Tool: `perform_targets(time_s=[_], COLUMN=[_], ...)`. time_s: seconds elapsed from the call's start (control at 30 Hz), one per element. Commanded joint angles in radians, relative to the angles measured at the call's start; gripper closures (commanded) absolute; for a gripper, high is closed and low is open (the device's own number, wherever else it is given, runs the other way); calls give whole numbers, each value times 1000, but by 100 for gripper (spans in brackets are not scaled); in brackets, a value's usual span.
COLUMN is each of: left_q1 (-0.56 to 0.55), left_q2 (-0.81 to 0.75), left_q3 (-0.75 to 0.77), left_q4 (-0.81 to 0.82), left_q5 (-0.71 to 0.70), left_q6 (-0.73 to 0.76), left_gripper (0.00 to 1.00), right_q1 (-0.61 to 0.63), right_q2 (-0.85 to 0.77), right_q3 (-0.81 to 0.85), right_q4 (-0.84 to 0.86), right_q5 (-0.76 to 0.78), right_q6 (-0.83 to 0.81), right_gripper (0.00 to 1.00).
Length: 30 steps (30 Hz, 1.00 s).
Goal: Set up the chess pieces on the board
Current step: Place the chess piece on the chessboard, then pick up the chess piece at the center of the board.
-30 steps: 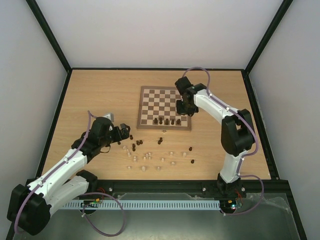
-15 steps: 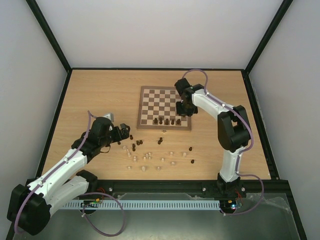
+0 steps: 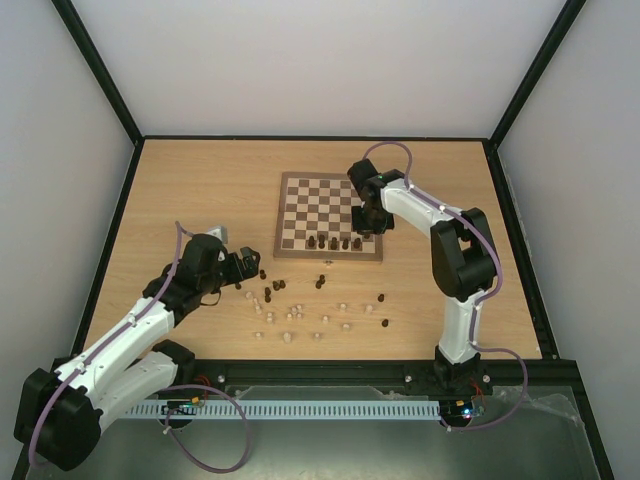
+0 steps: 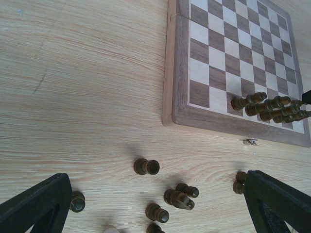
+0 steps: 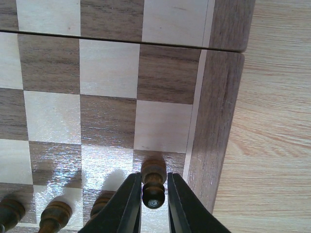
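Right jaws closely flank a dark brown wooden pawn [image 5: 153, 187] at the five-o'clock corner of the checkered wooden board [image 5: 218, 121]; cannot tell if gripping. Left jaws gape over loose dark chessmen [image 4: 146, 166] at its seven o'clock.

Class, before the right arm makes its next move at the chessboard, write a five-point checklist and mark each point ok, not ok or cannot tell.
1. Small dark brown wooden pawn upright on a square beside the right border of the checkered wooden chessboard: ok.
2. Right gripper free of that pawn: cannot tell; its fingers sit close on both sides.
3. Neighbouring dark pawn standing: ok.
4. Left gripper open above the loose dark pieces: ok.
5. Pale beige pieces on the board: not ok; those visible lie on the light wood tabletop.
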Motion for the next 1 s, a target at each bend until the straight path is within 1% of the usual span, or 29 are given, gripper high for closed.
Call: perform_targets(time_s=[0.0,0.17,0.23,0.3,0.4,0.5,0.63,0.77,0.83,0.97], left_q1=[0,0,0,0,0,0,0,0,0,0], left_q2=[-10,-12,-14,-15,-20,-34,-30,-15,-13,-1], left_q3=[7,10,14,16,22,17,16,21,22,16], left_q4=[1,-3,-6,-8,-15,-18,-13,-9,-6,10], left_q5=[-6,-6,-6,-4,0,-3,5,14,18,27], left_q6=[3,3,3,6,6,6,6,11,14,19], left_gripper=[0,1,0,0,0,0,1,0,0,1], right_q1=[-5,-6,-6,-6,-6,-6,0,31,48,76], right_q2=[8,-21,-69,-136,-277,-417,-541,-574,-595,-630], right_q3=[0,-2,-5,-25,-107,-221,-398,-516,-564,-636], right_q4=[-27,-34,-31,-19,16,40,56,29,27,30], right_q5=[-7,4,26,55,91,72,-19,-52,-49,-48], right_q6=[-6,3,14,32,65,98,131,167,190,228], right_gripper=[83,78,71,61,51,44,42,41,42,47])
